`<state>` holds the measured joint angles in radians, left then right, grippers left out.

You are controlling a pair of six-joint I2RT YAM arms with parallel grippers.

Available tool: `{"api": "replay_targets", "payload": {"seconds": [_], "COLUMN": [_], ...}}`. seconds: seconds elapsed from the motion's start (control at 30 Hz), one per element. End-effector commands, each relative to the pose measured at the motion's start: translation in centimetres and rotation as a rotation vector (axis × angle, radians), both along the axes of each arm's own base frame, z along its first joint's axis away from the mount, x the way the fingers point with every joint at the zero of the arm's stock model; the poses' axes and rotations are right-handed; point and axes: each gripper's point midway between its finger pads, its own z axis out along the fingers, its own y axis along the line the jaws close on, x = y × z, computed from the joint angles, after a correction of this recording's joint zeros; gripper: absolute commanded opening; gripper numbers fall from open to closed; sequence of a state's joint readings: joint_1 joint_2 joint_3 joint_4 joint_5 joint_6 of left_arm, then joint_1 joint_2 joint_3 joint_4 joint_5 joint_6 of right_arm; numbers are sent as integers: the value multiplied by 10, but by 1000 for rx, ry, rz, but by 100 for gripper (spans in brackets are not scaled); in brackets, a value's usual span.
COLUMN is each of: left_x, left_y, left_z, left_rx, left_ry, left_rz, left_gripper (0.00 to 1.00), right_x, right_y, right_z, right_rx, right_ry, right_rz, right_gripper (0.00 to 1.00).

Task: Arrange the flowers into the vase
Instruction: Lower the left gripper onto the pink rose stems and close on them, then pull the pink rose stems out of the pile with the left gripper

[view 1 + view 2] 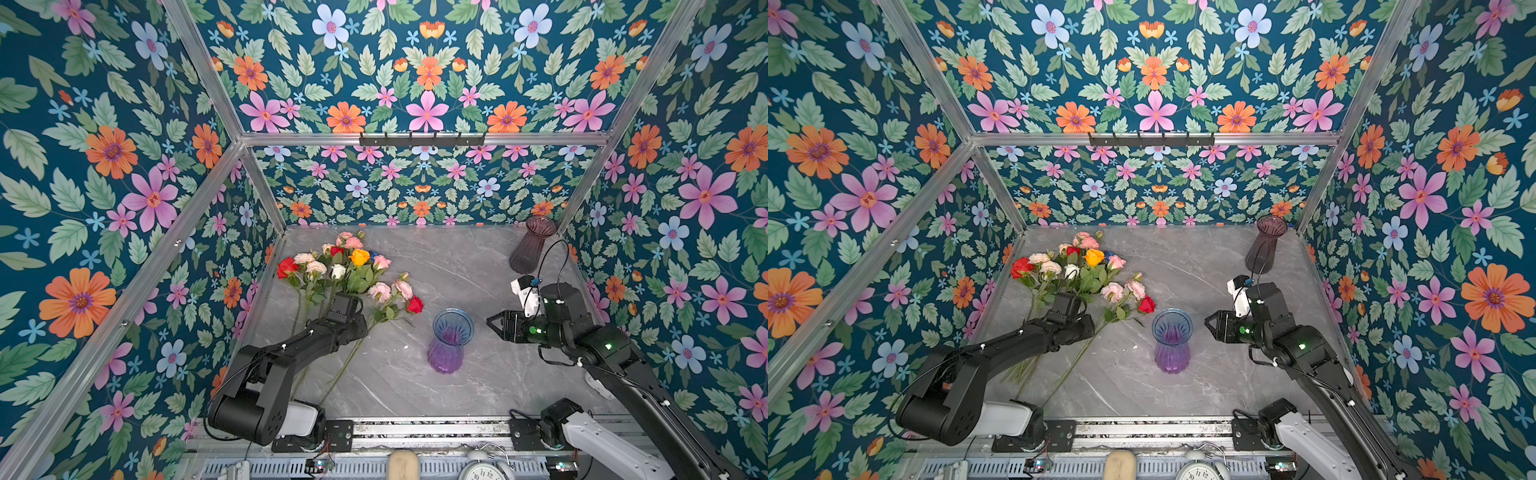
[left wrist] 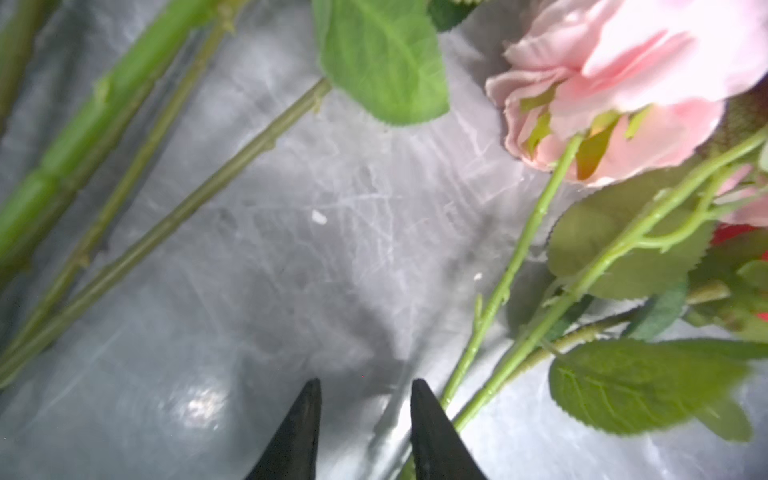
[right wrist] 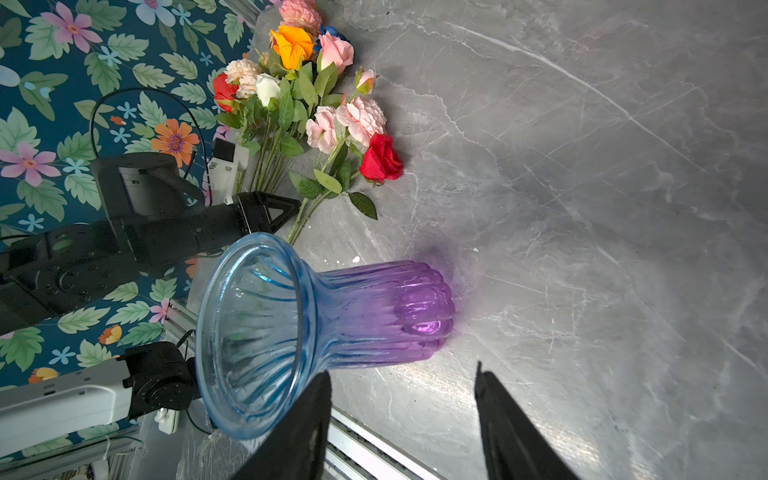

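The flowers (image 1: 340, 266) (image 1: 1075, 266) lie in a loose bunch on the grey marble table at the back left, blooms away from me, stems toward the front. A blue-to-purple glass vase (image 1: 451, 340) (image 1: 1171, 340) (image 3: 324, 316) stands upright mid-table. My left gripper (image 2: 365, 384) points down over the stems, open, with bare table between its fingertips. Two thin green stems (image 2: 511, 270) under a pink bloom (image 2: 623, 83) run just beside one fingertip. My right gripper (image 1: 492, 322) (image 3: 402, 372) hovers right of the vase, open and empty.
A second, dark purple vase (image 1: 532, 245) (image 1: 1264, 243) stands at the back right corner. Flower-printed walls close in three sides of the table (image 1: 457, 270). A black hook rail (image 1: 422, 139) hangs on the back wall. A clock (image 1: 484, 471) sits below the front rail.
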<state>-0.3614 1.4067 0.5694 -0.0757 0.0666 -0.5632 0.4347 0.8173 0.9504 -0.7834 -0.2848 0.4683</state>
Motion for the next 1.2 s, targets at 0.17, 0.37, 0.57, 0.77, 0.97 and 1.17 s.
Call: {"api": "replay_targets", "payload": {"seconds": [0.17,0.37,0.57,0.77,0.97,1.17], "left_x": [-3,-19,-36,-30,-23,-20], "left_y": [-15,-15,-10,-10,-15,-21], "left_z": [11,23,2,-4,2,-6], "left_rx": [-75,15,88,101,91,83], "left_ry": [-12,-13,57,51,27,42], "left_rz": [-11,-56,-84,-75,-87,-109], "left_gripper": [38,38,39,37,19,14], "right_x": [-1,0,2,1,-1,0], "right_y": [0,1,3,6,2,3], "right_z": [3,2,3,4,3,5], "right_rx": [7,8,22,36,26,31], "right_ry": [-10,-9,-11,-3,-4,-9], "right_rz": [2,2,2,7,-2,-2], "right_gripper": [57,57,57,57,57,57]}}
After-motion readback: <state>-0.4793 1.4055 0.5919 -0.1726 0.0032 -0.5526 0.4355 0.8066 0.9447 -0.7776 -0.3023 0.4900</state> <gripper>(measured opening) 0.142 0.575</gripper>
